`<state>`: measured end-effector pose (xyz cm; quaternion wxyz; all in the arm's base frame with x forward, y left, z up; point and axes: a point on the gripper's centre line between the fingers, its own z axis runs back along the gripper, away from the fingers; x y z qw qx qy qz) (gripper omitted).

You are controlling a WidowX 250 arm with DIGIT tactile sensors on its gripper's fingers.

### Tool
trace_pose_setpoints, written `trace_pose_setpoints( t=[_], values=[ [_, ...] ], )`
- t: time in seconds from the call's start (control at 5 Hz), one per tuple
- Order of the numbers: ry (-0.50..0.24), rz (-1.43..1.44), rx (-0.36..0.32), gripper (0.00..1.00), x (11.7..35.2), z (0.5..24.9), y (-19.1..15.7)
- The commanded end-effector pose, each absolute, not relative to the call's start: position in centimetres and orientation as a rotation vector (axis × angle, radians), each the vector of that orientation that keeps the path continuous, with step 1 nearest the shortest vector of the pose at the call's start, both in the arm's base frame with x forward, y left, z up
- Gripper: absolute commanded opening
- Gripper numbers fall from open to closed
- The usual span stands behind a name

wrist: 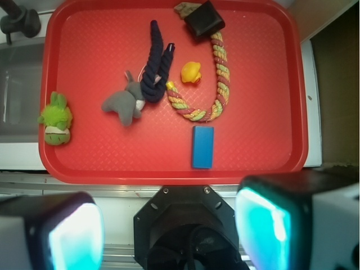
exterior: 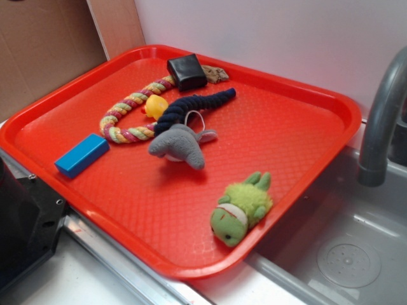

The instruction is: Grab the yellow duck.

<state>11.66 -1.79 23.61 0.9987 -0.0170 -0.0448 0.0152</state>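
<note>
The gripper (wrist: 169,230) hung at the near edge of the tray (wrist: 264,34) with its jaws spread wide and nothing between them. The yellow duck (wrist: 191,72) lay well apart from them, toward the far side of the tray, tucked inside the curve of the braided rope (wrist: 216,84) and just beside the dark blue rope (wrist: 154,62).

In the wrist view only the two glowing pads (wrist: 76,236) and the black mount showed, cut off by the bottom edge. From the exterior view the duck (exterior: 155,106) was partly hidden behind the dark blue rope (exterior: 191,105), and its beak was too small to make out. A brown scrap (exterior: 215,74) peeked from behind the black block (exterior: 186,72); what it was could not be told.

On the tray lay one duck, two ropes, one blue block (wrist: 202,147), one black block, one grey plush animal (wrist: 125,104) and one green plush turtle (wrist: 55,119). A grey tap (exterior: 381,121) stood over the sink (exterior: 343,254) beside the tray.
</note>
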Motion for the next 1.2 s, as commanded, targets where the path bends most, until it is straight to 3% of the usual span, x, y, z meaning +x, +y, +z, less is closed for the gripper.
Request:
trace_pose_setpoints(
  t=[0.0,0.2,0.4,0.6,0.8,1.0],
  values=[
    [-0.090,0.030,-0.034,1.00,11.7,23.6,-1.8],
    [-0.151,0.161,0.025,1.00,13.6,19.4,-1.9],
    [-0.226,0.410,-0.024,1.00,17.0,18.4,-1.6],
    [-0.269,0.667,-0.103,1.00,20.0,15.6,-0.5],
    [-0.217,0.925,-0.102,1.00,22.2,11.8,0.9],
    [-0.228,1.032,-0.074,1.00,23.0,9.4,2.4]
  ],
)
